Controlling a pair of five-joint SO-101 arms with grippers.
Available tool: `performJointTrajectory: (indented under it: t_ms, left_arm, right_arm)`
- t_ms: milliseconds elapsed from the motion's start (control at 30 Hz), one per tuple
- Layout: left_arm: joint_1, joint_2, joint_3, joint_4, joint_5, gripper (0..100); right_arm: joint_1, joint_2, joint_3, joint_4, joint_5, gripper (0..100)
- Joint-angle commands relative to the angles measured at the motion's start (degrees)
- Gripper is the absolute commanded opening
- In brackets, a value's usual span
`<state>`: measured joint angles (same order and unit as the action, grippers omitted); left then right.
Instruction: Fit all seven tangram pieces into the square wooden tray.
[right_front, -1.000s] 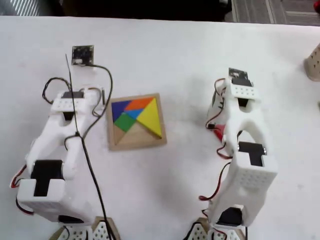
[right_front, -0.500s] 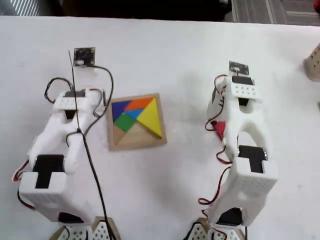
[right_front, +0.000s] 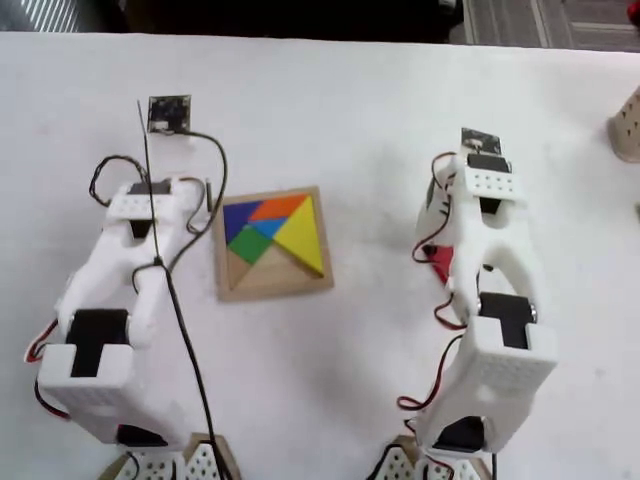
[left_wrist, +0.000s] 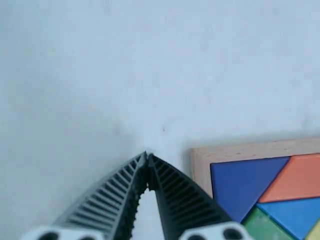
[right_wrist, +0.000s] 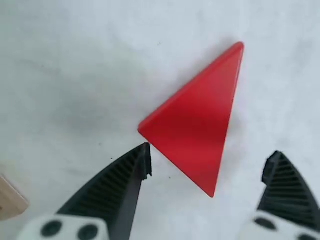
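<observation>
Since a second ago, both arms have shifted only slightly in the high view: the right arm (right_front: 487, 250) has edged a little farther from the tray, and the left arm (right_front: 130, 250) has settled a touch. The tray and its pieces lie where they did.

The right end effector (right_wrist: 209, 154) is released, its two dark fingers spread wide on either side of a red triangle (right_wrist: 197, 117) that lies flat on the white worktop (right_front: 350, 120). One fingertip (right_wrist: 145, 152) sits just beside a corner of the triangle, and the other is apart from it. In the high view the red triangle (right_front: 438, 262) peeks out beside the right arm, well apart from the tray.

The left end effector (left_wrist: 146, 156) is clenched on nothing, its tips meeting over bare worktop just beside a corner of the square wooden tray (left_wrist: 200, 156).

The tray (right_front: 275, 290) lies between the two arms, nearer the left one. Inside it are a blue triangle (right_front: 238, 218), an orange piece (right_front: 278, 207), a light blue piece (right_front: 267, 227), a green piece (right_front: 245, 245) and a large yellow triangle (right_front: 300, 238). The rest of the tray shows plain wood colour, and I cannot tell whether pieces lie there.
</observation>
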<state>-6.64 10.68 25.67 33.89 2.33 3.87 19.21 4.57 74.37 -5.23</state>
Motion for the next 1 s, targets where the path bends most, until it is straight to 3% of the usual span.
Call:
performJointTrajectory:
  t_ms: [0,100,767,967]
  left_arm:
    - [0.1,-0.4,-2.8,-0.7,-0.5,2]
    - [0.1,-0.4,-2.8,-0.7,-0.5,2]
    - [0.1,-0.4,-2.6,-0.7,-0.5,2]
    - [0.1,-0.4,-2.5,-0.6,-0.5,2]
  right_arm:
    - [-0.3,-3.2,-0.9,0.3,-2.3,34.4]
    - [-1.2,-2.7,-1.6,-0.3,-6.7,32.0]
    - [-1.1,6.3,-5.3,-1.2,-6.5,30.0]
    - [-0.7,6.3,-5.2,-1.0,-6.5,19.9]
